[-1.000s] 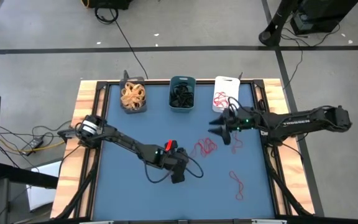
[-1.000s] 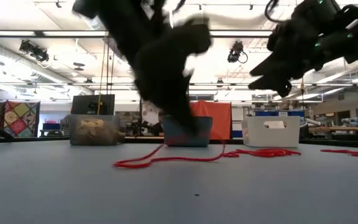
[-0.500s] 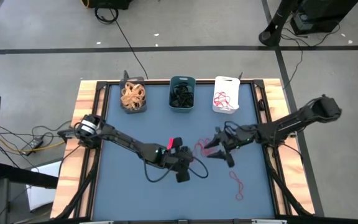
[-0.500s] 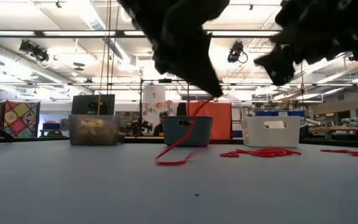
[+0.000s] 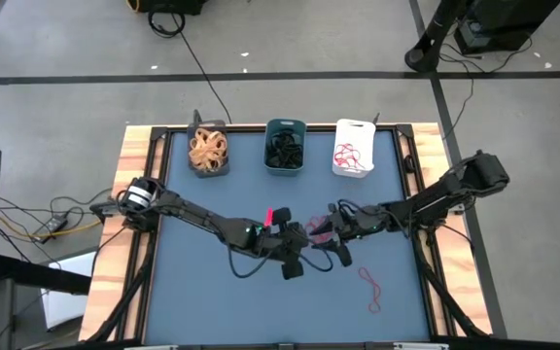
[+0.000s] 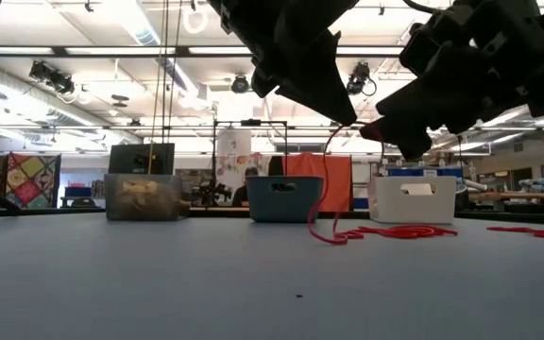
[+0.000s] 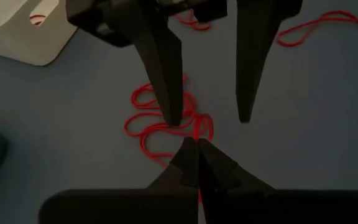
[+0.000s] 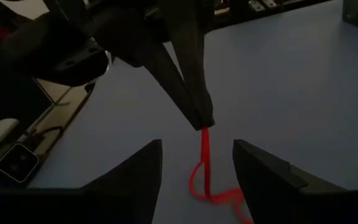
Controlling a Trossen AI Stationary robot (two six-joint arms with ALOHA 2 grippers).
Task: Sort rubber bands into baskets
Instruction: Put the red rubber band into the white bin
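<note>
**Handover of a red band, mid-table**

Left gripper [image 5: 304, 255] sits above mid-table, fingers pinched together on a red rubber band [image 6: 326, 203]. The band hangs from the fingertips; its lower loop trails on the blue table [image 5: 192, 301] in the low view.

Right gripper [image 5: 327, 236] is just beside it, tip to tip. Its fingers [image 8: 135, 171] stand apart, straddling the hanging strand in the right wrist view. Not yet clamped.

More red bands [image 7: 160, 121] lie tangled directly beneath; another red band [image 5: 371, 288] lies well apart, toward the right near corner.

Baskets along the far edge: dark grey basket [image 5: 207, 151] holds tan bands, teal basket [image 5: 285, 147] black ones, white basket [image 5: 354, 149] red ones. Red goes to white, by that pattern.

To do it well, as I judge it:
- Right fingers should close on the strand just below the left tips, where it hangs straight.
- Left should release only once the right grip is firm.
- Lift clear before travelling, or the trailing loop may snag the pile beneath.
</note>
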